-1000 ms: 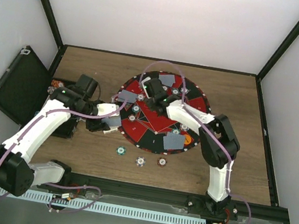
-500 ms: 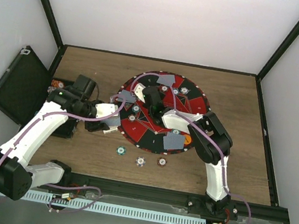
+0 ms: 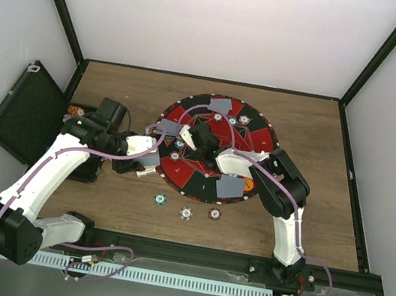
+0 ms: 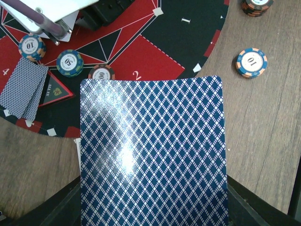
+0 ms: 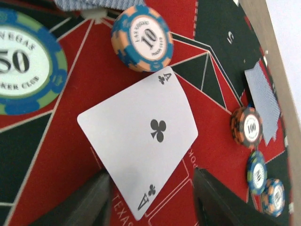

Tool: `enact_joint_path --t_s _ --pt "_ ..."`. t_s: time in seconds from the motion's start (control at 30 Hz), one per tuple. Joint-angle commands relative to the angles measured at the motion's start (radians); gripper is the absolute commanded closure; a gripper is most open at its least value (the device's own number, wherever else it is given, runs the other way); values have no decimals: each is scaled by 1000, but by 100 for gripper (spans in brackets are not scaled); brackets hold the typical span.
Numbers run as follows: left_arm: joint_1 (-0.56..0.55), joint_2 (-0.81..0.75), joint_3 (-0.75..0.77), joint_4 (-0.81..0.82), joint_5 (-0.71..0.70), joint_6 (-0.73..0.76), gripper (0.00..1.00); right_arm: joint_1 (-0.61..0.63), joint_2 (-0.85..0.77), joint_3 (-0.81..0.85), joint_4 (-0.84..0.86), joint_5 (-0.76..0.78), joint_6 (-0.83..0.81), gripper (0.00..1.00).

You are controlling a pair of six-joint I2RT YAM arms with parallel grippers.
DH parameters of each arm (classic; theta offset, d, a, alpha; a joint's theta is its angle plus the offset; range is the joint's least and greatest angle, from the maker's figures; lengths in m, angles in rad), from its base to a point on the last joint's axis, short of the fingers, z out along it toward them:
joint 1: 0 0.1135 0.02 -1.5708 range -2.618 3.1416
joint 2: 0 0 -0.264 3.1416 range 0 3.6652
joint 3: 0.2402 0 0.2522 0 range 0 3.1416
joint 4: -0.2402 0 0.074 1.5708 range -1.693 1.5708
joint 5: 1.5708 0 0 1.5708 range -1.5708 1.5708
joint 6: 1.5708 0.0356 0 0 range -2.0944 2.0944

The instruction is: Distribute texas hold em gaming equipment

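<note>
Currently left fingers (image 4: 153, 207) grip a blue-backed card (image 4: 153, 155) at the mat (image 3: 210, 167) edge; right fingers (image 5: 150, 200) release the ace of clubs (image 5: 141, 141) on the mat.

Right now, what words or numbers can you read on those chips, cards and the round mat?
"A", with club signs: white face-up card at the right tool.
"10", "LAS VEGAS": orange-and-blue chip.
"50", "VEGAS", "CLUB": blue-and-green chip.
"100": orange-and-black chip.
"10": chip on wood.
"1", "2", "4": round red-and-black mat.
Other chips: too blurred.
</note>
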Motion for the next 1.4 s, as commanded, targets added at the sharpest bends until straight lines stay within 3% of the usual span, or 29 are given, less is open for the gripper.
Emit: enact_joint_path --t_s 0.0,0.2,0.37,0.5,0.63,0.77,0.97,1.07,1.37 --pt "-4 -9 33 -12 14 9 95 3 -98 -1 -55 -41 102 43" --pt "-4 -15 39 -19 17 9 95 2 -180 -7 -141 -85 186 15" --pt "-4 -15 51 -24 22 4 95 -16 -278 30 -234 4 363 0" --pt "-4 -16 55 -24 27 3 95 -80 -417 48 -271 6 654 0" --pt "-5 -16 52 -21 25 3 95 -220 -550 61 -332 -349 926 0" --pt "-4 -15 51 -18 28 2 95 -252 -605 23 -307 -613 961 0" --pt "-4 -5 59 -7 44 0 95 -244 -545 54 -357 -1000 1094 0" --pt "-5 6 70 -14 51 2 95 -218 -524 23 -296 -1099 1193 0" --pt "-5 19 76 -16 50 0 95 -99 -456 14 -190 -1156 1351 4"
